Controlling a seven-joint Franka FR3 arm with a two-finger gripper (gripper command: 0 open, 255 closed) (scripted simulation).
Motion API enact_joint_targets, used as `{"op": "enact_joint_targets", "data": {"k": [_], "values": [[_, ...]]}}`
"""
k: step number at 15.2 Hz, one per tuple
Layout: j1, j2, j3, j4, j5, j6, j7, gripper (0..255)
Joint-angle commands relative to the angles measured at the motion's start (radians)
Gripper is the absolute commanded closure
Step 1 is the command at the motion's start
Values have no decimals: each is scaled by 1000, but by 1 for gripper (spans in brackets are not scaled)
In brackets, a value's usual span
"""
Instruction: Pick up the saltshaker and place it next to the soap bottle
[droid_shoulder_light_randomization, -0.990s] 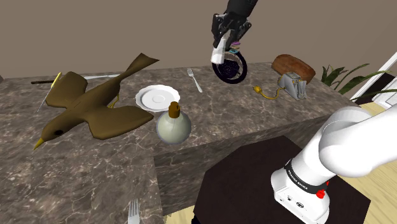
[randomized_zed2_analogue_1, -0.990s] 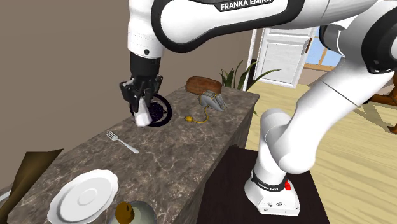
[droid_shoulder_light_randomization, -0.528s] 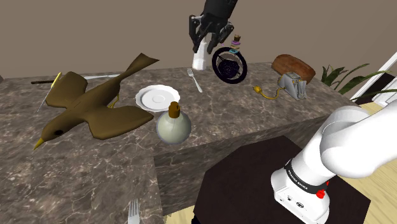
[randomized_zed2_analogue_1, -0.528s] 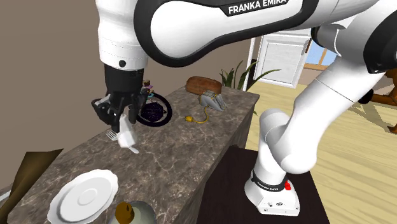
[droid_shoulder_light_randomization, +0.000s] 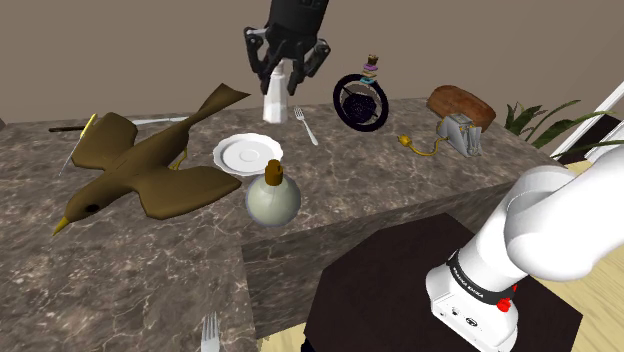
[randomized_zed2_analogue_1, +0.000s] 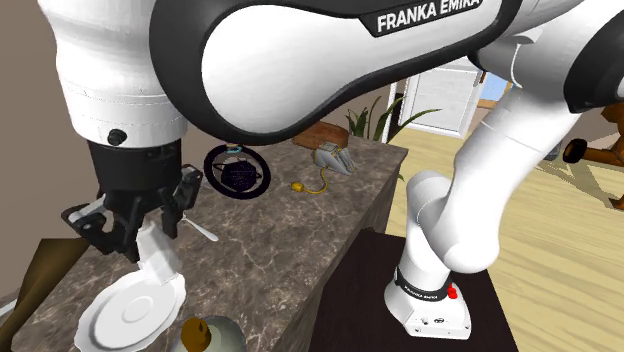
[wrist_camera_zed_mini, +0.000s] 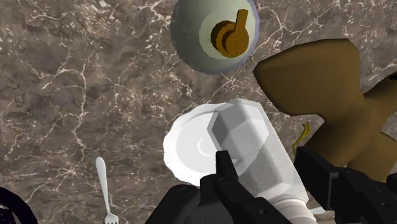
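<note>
My black gripper (droid_shoulder_light_randomization: 284, 72) is shut on the white saltshaker (droid_shoulder_light_randomization: 273, 101) and holds it in the air above the white plate (droid_shoulder_light_randomization: 244, 153). In the wrist view the saltshaker (wrist_camera_zed_mini: 253, 151) is clasped between my fingers (wrist_camera_zed_mini: 230, 183), with the plate (wrist_camera_zed_mini: 189, 145) beneath it. The soap bottle (droid_shoulder_light_randomization: 273, 197) is round and pale with a brown top; it stands on the marble counter just in front of the plate. It also appears as the soap bottle (wrist_camera_zed_mini: 214, 34) beyond the plate, and as the soap bottle (randomized_zed2_analogue_1: 207, 335) below the held saltshaker (randomized_zed2_analogue_1: 160, 262).
A large brown bird figure (droid_shoulder_light_randomization: 140, 162) lies beside the plate on the shoulder view's left. A fork (droid_shoulder_light_randomization: 305, 125), a dark ring-shaped object (droid_shoulder_light_randomization: 361, 101), a yellow item (droid_shoulder_light_randomization: 408, 141), a grey appliance (droid_shoulder_light_randomization: 459, 133) and a loaf (droid_shoulder_light_randomization: 460, 100) lie to the right. Another fork (droid_shoulder_light_randomization: 210, 333) lies near the front.
My gripper has carried the saltshaker toward the shoulder view's left, from beside the dark ring to above the white plate. It has stayed shut on it throughout.
</note>
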Motion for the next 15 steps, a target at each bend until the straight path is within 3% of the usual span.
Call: {"op": "enact_joint_targets", "data": {"k": [1, 9, 15], "values": [[7, 44, 40, 44, -16, -3, 55, 255], [48, 255, 189, 264, -132, -48, 282, 255], [49, 253, 189, 182, -136, 32, 293, 255]]}}
